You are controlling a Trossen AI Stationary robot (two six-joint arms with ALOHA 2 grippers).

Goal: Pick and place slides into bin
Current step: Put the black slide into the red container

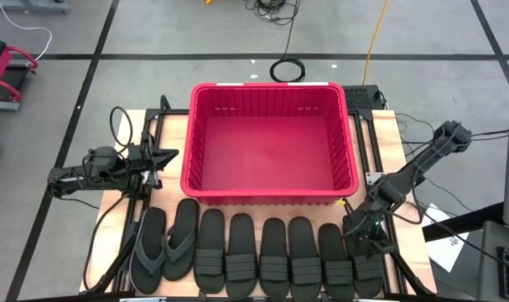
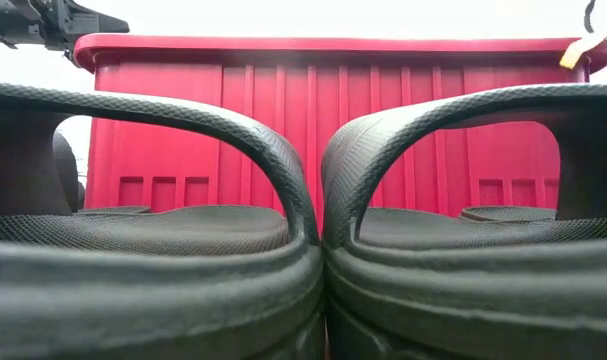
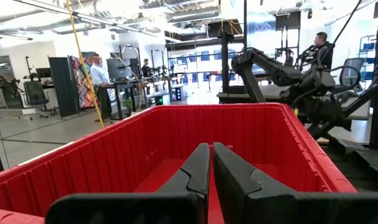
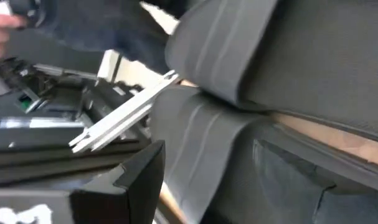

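The right claw [image 1: 365, 237] is down at the last black slide [image 1: 368, 267] in the row of slides [image 1: 262, 256] in front of the red bin [image 1: 269, 195]. I cannot tell if it is wide or holding. It could bump the next slide or grab a thin edge and drop it. The left claw [image 1: 168, 157] waits narrow beside the bin.

Left gripper [image 3: 210, 168], jaws nearly together, at the red bin's [image 3: 83, 165] rim; people beyond.

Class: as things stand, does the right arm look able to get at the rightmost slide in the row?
Probably yes. The right gripper already hangs over the rightmost slide, with nothing between them; the bin sits farther back. The left gripper waits by the bin's left wall.
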